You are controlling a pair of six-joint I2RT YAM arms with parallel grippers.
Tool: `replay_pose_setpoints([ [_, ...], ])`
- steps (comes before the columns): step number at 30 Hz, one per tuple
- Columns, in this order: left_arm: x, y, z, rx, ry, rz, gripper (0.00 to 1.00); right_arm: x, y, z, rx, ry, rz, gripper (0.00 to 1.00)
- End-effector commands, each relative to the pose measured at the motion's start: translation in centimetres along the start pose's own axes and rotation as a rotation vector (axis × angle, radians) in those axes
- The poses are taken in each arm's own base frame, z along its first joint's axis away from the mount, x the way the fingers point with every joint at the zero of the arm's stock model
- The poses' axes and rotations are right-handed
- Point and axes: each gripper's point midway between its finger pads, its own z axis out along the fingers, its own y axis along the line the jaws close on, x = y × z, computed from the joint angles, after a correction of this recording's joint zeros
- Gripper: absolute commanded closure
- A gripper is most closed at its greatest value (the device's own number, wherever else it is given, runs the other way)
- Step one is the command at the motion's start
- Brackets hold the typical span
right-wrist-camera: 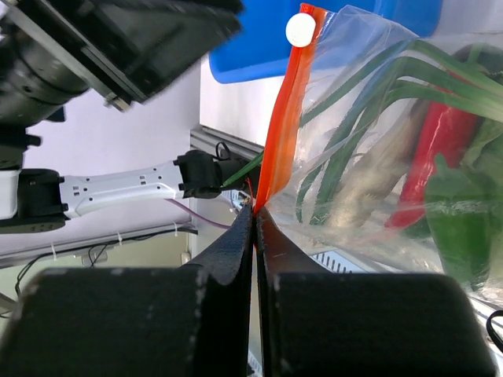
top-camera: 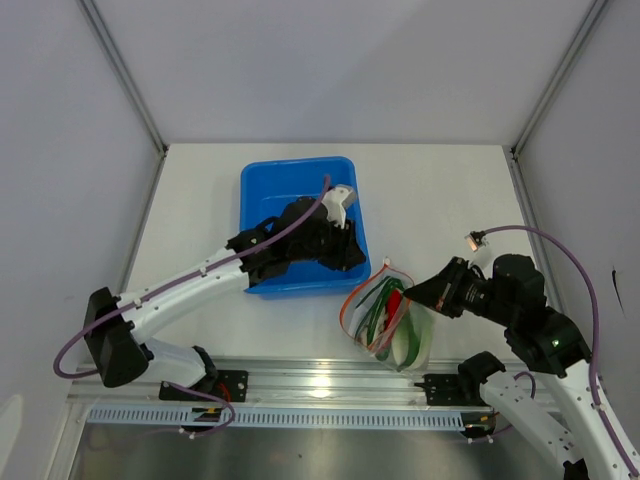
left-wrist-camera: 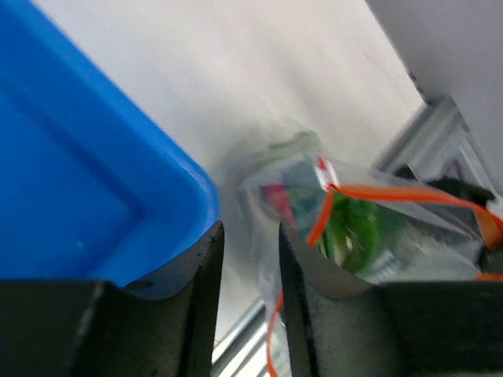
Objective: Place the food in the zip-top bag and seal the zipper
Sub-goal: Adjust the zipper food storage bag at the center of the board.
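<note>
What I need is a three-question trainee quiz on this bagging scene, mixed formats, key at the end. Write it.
1. True or false: the red chili is inside the zip-top bag.
2. Multiple choice: the right gripper is shut on: A the zipper; B the red chili; C nothing.
3. Fill in: the left gripper is ____ (open or shut).
Key: 1 true; 2 A; 3 open.

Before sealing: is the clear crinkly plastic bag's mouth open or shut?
Open. The orange-red zipper strip spreads into a wide loop around toy vegetables.
</note>
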Motion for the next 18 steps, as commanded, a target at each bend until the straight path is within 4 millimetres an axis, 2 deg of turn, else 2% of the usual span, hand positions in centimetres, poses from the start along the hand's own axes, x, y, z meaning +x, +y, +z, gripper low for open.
replay_pose_setpoints([
  [1,3.0,-3.8,0.6,0.272,0.093,0.073,0.62,-0.7,2.4,-0.8,-0.081,-0.015,-0.054,1.0],
  [5,4.9,-4.6,1.1,0.331,0.127,0.111,0.53,-0.7,2.6,-0.8,-0.088,-0.011,-0.058,1.0],
  [10,6.3,-4.7,2.0,0.335,0.171,0.094,0.52,-0.7,2.5,-0.5,-0.086,-0.008,-0.06,1.0],
  [15,6.5,-4.7,2.4,0.331,0.188,0.073,0.52,-0.8,2.6,-0.4,-0.088,-0.007,-0.063,1.0],
  [18,5.6,-4.4,2.1,0.302,0.142,0.062,0.52,-0.8,2.6,-0.5,-0.086,-0.008,-0.063,1.0],
])
